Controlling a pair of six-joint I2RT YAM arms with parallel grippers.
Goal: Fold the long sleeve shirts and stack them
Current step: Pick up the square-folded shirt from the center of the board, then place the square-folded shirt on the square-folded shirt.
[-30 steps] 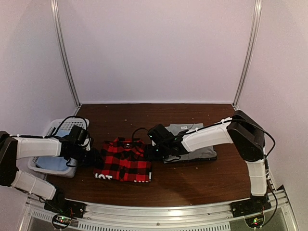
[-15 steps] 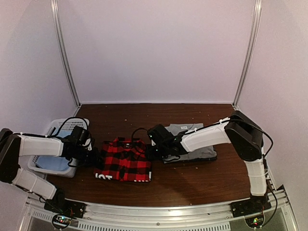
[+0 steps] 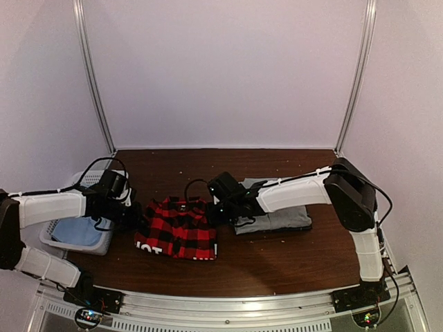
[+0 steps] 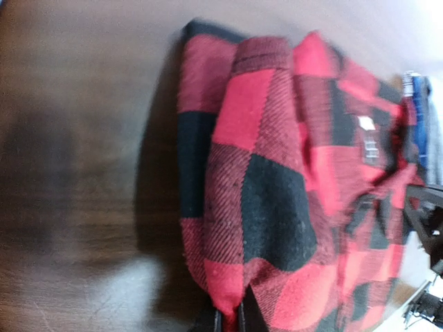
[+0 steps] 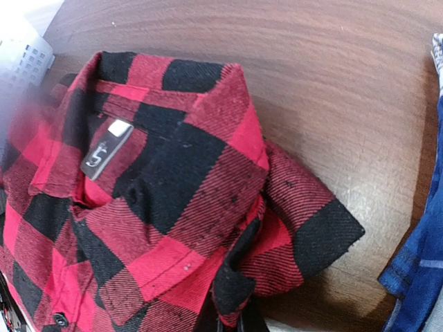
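Left gripper [image 4: 227, 324] and right gripper [image 5: 232, 319] mostly cropped, seemingly pinching flannel [image 5: 159, 200]

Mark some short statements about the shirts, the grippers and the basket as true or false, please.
1. The left gripper and the right gripper both pinch the red-and-black flannel shirt. True.
2. The grey shirt lies on top of the flannel. False: it lies folded on the table, to the flannel's right.
3. A white basket stands at the table's left side. True.
4. The basket is empty. False: a light blue cloth lies in it.
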